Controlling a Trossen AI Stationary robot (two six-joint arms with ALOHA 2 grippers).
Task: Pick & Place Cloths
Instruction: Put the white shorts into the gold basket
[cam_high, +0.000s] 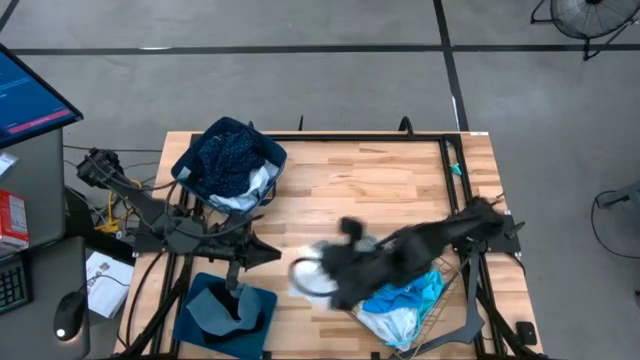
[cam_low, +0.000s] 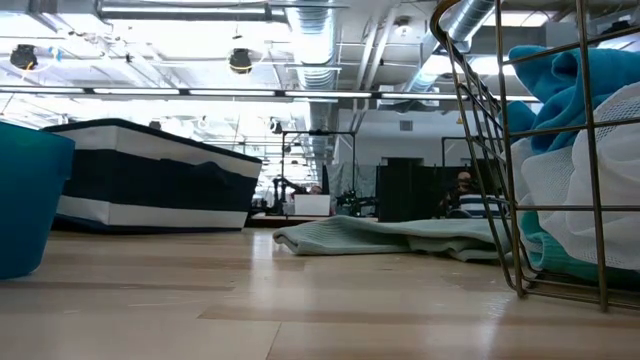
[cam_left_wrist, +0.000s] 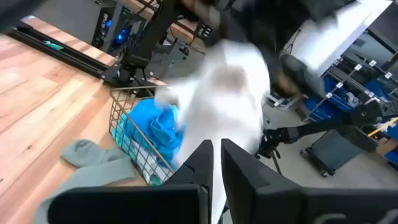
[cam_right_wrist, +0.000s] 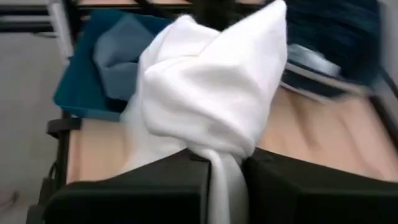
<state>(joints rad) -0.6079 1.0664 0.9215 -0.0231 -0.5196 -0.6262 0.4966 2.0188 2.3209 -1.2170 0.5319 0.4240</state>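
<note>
Aloft, white cloth (cam_right_wrist: 211, 99) in right tool (cam_right_wrist: 221, 168)

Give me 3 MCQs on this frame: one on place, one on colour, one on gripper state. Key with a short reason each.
1. Where is the bright cyan cloth?
A. in the wire mesh basket
B. in the bin nearest the monitor
C. spread flat at the table's middle

2. What colour is the cloth held by the right gripper?
A. navy with dots
B. white
C. cyan

3. What state is the right gripper in?
A. open, holding nothing
B. shut on the white cloth
C. out of every view

Key:
1 A: the high view shows the cyan fabric inside the basket by the right arm.
2 B: the right wrist view shows white fabric bunched above that arm's fingers.
3 B: in the same view the jaws pinch a strip of the white cloth between them.
</note>
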